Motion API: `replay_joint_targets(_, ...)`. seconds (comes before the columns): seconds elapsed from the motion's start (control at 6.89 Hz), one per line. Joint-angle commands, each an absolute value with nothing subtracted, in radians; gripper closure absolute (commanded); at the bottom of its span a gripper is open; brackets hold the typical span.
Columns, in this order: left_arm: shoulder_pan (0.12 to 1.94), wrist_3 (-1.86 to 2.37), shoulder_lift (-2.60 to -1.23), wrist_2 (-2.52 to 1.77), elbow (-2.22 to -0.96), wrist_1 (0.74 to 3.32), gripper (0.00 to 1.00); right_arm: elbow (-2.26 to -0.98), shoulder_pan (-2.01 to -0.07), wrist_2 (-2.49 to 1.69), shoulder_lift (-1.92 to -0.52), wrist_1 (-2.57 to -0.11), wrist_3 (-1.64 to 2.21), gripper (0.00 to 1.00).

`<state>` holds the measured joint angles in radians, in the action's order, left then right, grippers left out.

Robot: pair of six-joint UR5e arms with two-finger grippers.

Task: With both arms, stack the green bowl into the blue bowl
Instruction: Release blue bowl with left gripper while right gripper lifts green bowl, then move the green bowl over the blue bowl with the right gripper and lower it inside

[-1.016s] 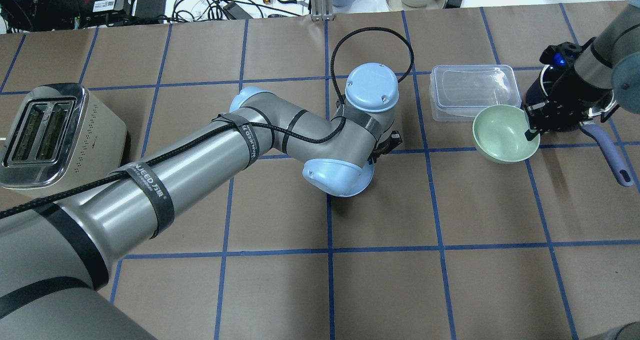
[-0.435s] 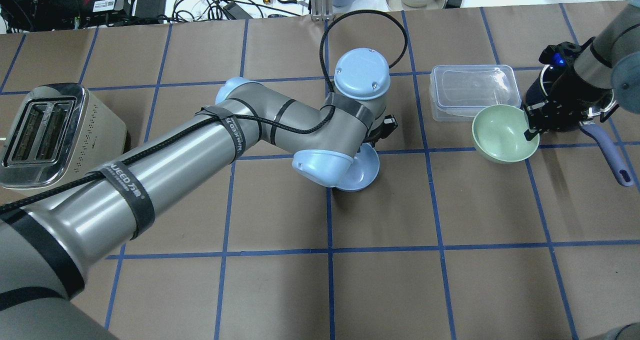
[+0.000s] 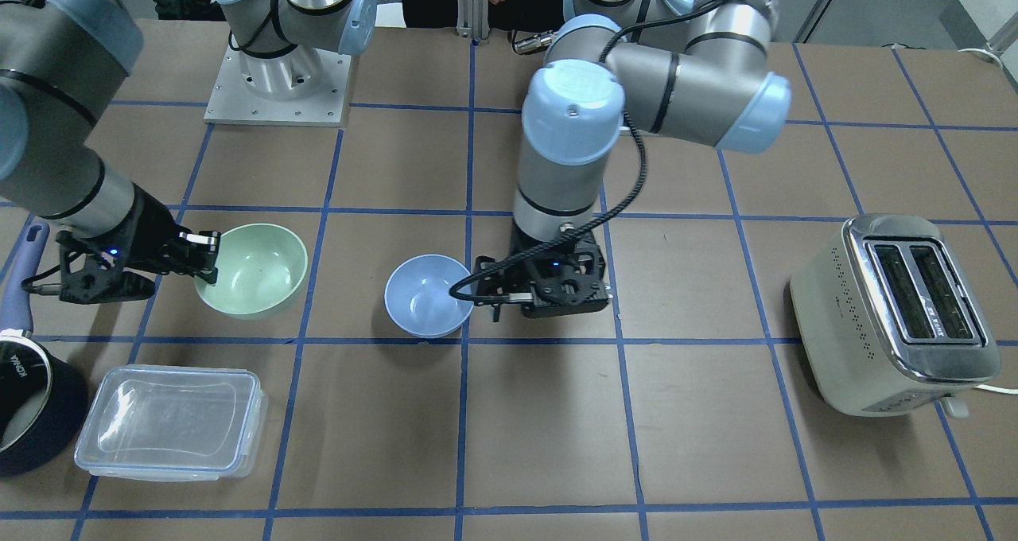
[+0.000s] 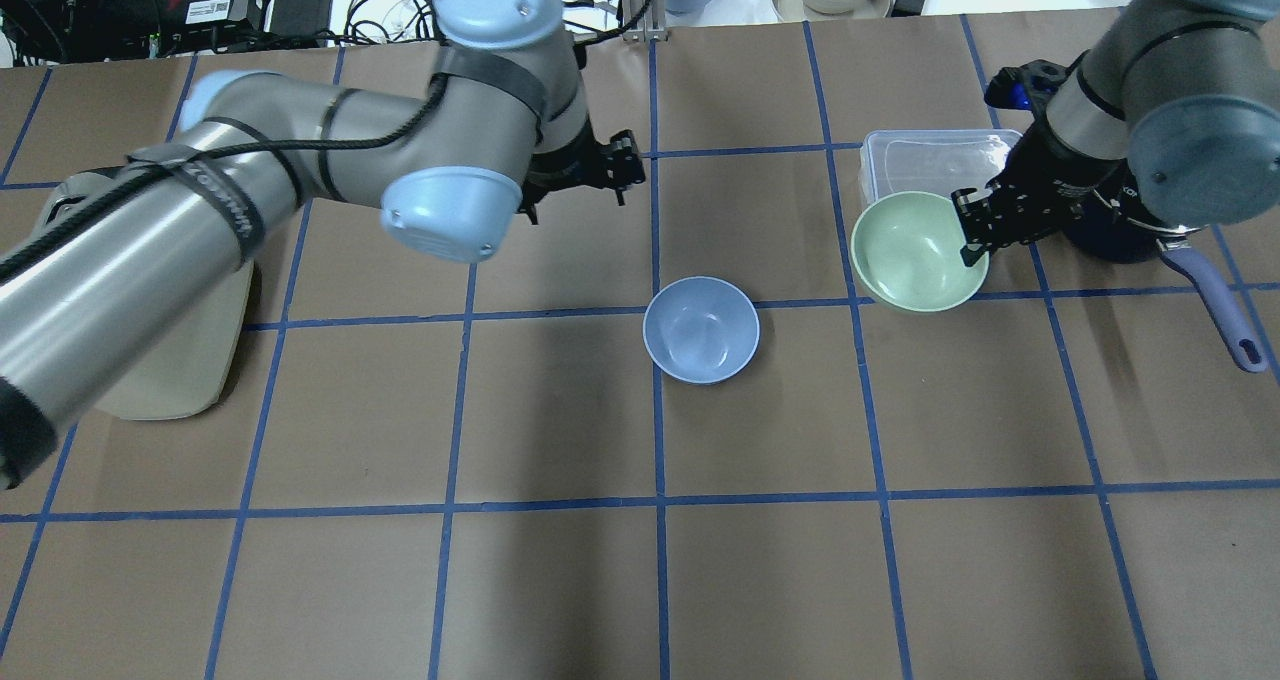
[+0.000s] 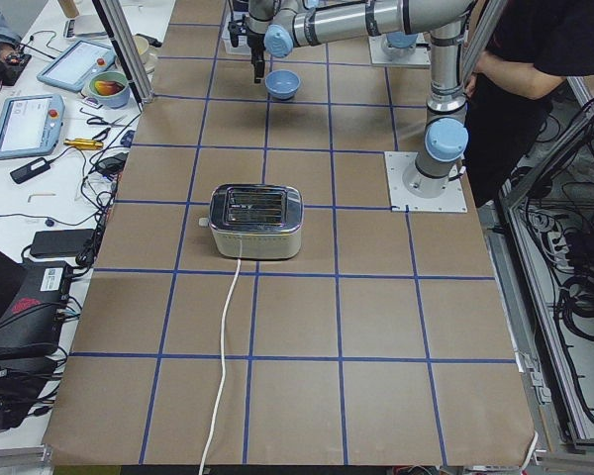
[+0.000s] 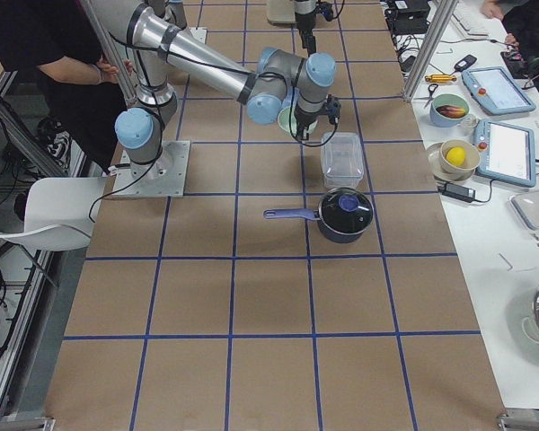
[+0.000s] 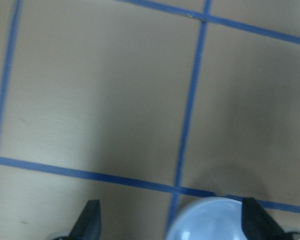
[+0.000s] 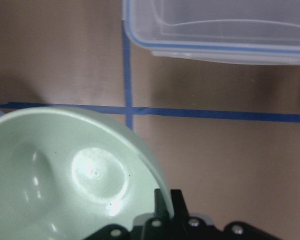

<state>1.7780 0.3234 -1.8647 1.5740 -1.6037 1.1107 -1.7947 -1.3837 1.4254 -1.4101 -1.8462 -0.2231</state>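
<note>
My right pincer (image 4: 970, 237) is closed tight on the rim of the green bowl (image 4: 915, 252), one finger inside the wall and the other outside it, on the side towards the saucepan (image 3: 32, 414). The bowl hangs from that grip tipped a little, its hollow facing up and nothing in it. From overhead its far edge overlaps the near corner of the container (image 4: 940, 165), and my right wrist camera shows brown table (image 4: 900, 560) and a blue tape line past the rim, with the container beyond that. I cannot tell for sure whether the bowl's base is clear of the table. My left pincer (image 4: 620, 170) is spread wide and holds nothing. In my left wrist camera its two fingers (image 7: 90, 222) stand at the lower corners, with the rim of the blue bowl (image 4: 700, 328) showing low between them, touching neither. That bowl sits upright and empty on the table beside a crossing of tape lines, between my two pincers and apart from the green bowl. The views differ on how near my left pincer is to it. The toaster (image 3: 899, 310) stands far out on my left side.
</note>
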Motion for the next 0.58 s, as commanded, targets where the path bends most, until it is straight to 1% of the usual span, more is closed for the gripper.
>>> replay_joint_targets(0.0, 1.64, 0.112, -1.736, 1.574, -1.598, 1.207, 0.0, -1.793, -1.613, 1.411, -1.41, -1.88, 0.036, 1.0)
replay_joint_targets(0.29, 1.617, 0.062, -1.651, 1.583, -1.611, 1.328, 0.0, -1.827, -1.713, 1.41, -1.39, -1.905, 0.067, 1.0)
replay_joint_targets(0.44, 1.571, 0.029, -1.625, 1.569, -1.602, 1.354, 0.0, -1.842, -1.732, 1.41, -1.364, -1.928, 0.08, 1.0)
